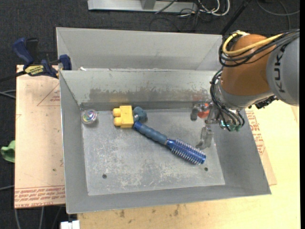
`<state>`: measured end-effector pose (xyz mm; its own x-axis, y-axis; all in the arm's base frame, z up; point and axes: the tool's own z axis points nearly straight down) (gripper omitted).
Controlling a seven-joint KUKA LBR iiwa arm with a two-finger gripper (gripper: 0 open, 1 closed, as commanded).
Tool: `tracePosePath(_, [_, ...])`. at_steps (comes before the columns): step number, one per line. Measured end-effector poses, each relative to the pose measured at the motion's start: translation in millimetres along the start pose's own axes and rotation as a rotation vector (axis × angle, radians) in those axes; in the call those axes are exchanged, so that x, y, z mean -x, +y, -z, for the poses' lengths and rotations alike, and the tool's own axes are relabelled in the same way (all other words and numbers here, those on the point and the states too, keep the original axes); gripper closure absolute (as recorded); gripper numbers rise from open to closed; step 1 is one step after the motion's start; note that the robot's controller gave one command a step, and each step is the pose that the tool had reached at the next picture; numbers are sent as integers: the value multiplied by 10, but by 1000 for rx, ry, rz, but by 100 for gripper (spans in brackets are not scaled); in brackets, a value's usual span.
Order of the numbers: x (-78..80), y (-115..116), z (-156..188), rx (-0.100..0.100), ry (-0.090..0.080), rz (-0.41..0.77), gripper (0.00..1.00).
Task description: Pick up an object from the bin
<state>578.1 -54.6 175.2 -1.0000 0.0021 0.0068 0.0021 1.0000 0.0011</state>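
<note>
My gripper [201, 125] hangs at the right side of the bin, open, with nothing between its fingers. One fingertip [207, 138] stands just above and to the right of the bristle head of a blue hairbrush [157, 136]. The brush lies slanted across the bin floor, its handle end up-left and its bristle head down-right. A yellow toy block [123, 116] rests against the brush's handle end near the back wall.
A small shiny clear ball [89, 117] lies in the back left corner of the bin floor. The arm with its orange cover and cables reaches in over the right rim. The front half of the floor is bare metal.
</note>
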Motion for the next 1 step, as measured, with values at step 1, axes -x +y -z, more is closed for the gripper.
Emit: tracePosePath(1, [-393, -123, -1089, 1, 0, -229, 0])
